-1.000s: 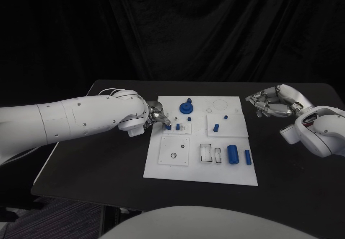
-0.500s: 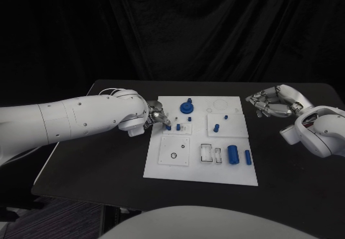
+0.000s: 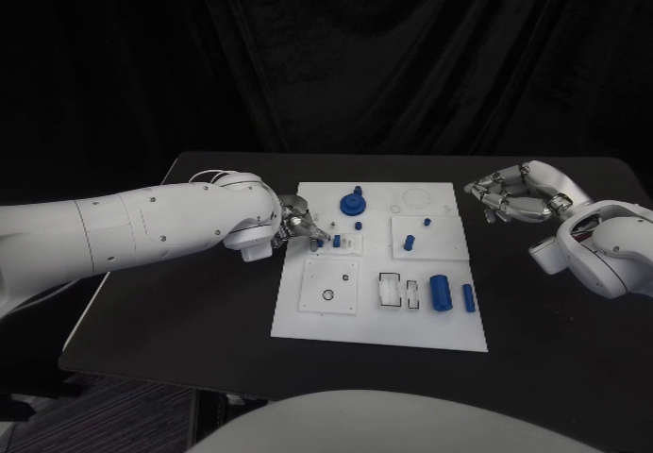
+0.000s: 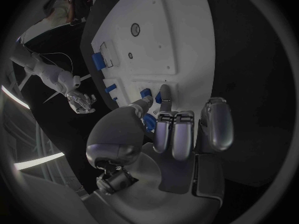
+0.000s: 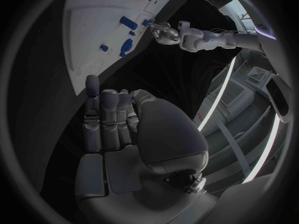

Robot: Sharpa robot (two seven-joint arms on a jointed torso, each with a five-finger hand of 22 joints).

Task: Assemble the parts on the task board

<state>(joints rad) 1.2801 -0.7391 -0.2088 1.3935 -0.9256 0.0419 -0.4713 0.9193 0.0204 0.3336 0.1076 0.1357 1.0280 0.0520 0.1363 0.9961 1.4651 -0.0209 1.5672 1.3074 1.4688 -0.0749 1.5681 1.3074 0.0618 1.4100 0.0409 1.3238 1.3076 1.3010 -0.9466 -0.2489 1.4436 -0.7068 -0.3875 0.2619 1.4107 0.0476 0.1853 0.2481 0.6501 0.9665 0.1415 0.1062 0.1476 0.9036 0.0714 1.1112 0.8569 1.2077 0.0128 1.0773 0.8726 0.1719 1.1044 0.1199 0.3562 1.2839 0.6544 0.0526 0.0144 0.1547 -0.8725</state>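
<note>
At the black table (image 3: 177, 302), the white task board (image 3: 381, 326) lies in the middle, between the robot's two arms. We cannot make out exactly what the left hand (image 3: 299, 226) is doing at the board's left edge: its big white forearm hides most of it in the head view. In the left wrist view its fingertips (image 4: 165, 92) reach a small blue peg (image 4: 147, 93) near that edge, but whether they pinch it or only touch it we cannot tell. We can read no writing or labels on the board. The right hand (image 3: 521, 192) hovers off the board's far right corner, apart from it, fingers curled loosely inward with nothing in them. A blue knob (image 3: 354, 202) stands near the board's far edge; a blue cylinder (image 3: 441, 292) lies toward its near right side.
</note>
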